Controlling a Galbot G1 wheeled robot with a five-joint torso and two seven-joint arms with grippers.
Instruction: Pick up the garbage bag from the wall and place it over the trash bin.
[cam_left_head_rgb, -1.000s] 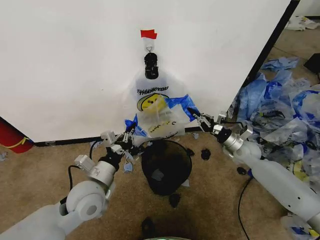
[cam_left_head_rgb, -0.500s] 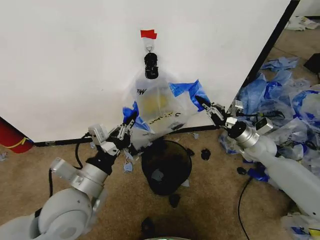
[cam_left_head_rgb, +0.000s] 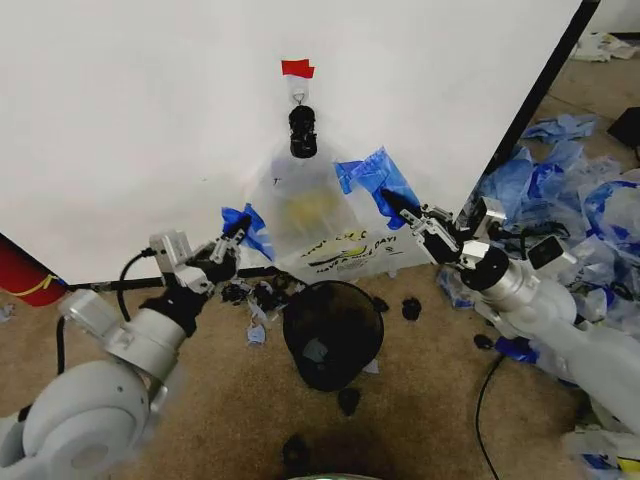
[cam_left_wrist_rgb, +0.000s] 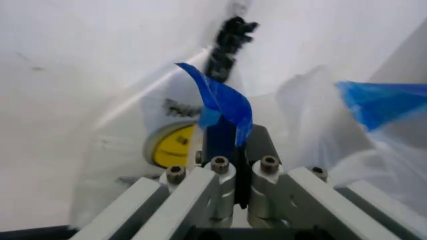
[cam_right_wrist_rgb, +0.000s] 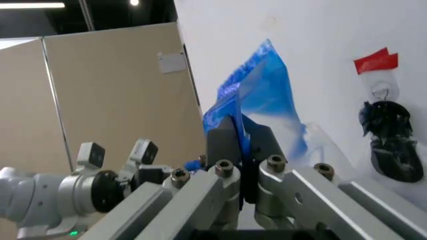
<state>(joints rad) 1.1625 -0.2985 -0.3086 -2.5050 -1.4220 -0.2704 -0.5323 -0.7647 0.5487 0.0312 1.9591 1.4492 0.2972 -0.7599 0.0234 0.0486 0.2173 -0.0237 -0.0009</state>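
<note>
Garbage bag (cam_left_head_rgb: 312, 215) hangs on the wall (cam_left_head_rgb: 130, 130), top bunched under the black clip (cam_left_head_rgb: 302, 131), which sits below a small hook (cam_left_head_rgb: 298, 94) and a red tape piece (cam_left_head_rgb: 297, 68). Head view: both arms up at the bag, one per side, stretching the mouth apart. Left gripper (cam_left_head_rgb: 232, 234) is pinched on the left blue handle (cam_left_head_rgb: 245, 224); right gripper (cam_left_head_rgb: 392, 205) is pinched on the right blue handle (cam_left_head_rgb: 372, 175), slightly higher up the wall. Bag body sags between them, lower edge just above the rim of the trash bin (cam_left_head_rgb: 332, 332), which stands on the carpet directly below, near the wall's black base strip. Left wrist view adds what the head view can't resolve: fingers (cam_left_wrist_rgb: 220, 145) narrow, blue film clamped between them, yellow smiley face (cam_left_wrist_rgb: 172, 146) and part of the black print showing through the plastic, clip above. Right wrist view: same narrow clamp on blue film, tape, hook and clip visible to one side, left gripper farther off behind. Head view also shows a heap of bluish plastic bags (cam_left_head_rgb: 560, 220) right of the wall and a red cylinder (cam_left_head_rgb: 25, 272) at the left edge.
</note>
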